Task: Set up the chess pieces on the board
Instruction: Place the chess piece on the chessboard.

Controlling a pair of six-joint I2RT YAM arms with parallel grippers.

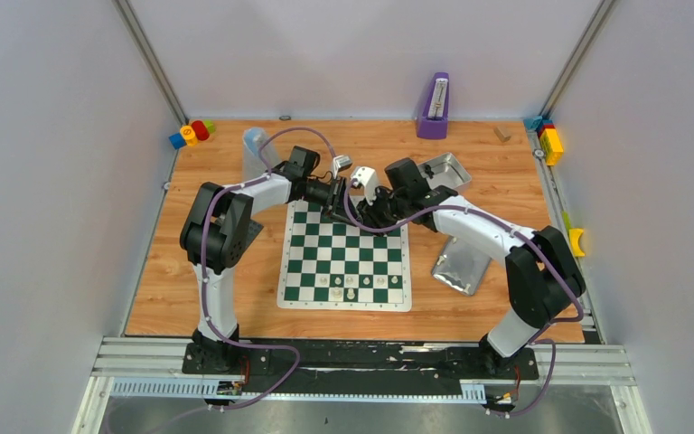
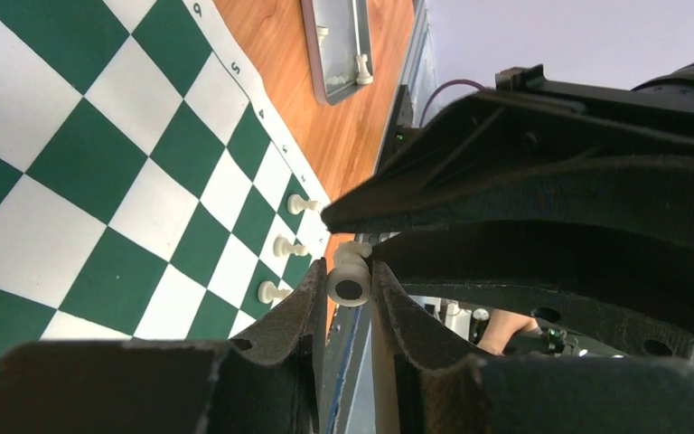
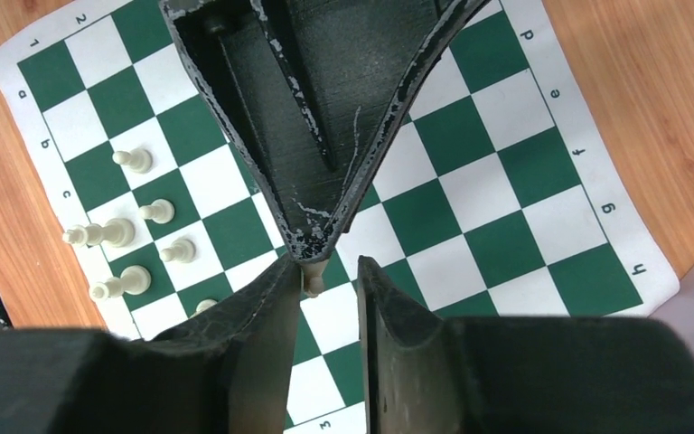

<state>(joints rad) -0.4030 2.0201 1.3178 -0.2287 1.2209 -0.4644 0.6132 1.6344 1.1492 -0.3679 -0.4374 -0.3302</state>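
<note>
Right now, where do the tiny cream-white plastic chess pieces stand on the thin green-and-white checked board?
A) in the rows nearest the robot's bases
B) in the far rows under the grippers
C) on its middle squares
A: seen from above, the standing chess pieces sit in the two nearest rows of the board; its middle squares are bare.

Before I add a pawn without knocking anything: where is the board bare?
The board's middle rows, between the near-edge chess pieces and both arms' fingers, are bare. Those two ends are crowded.

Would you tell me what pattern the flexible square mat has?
The mat: dark green and white checks, white border; right wrist view.
</note>
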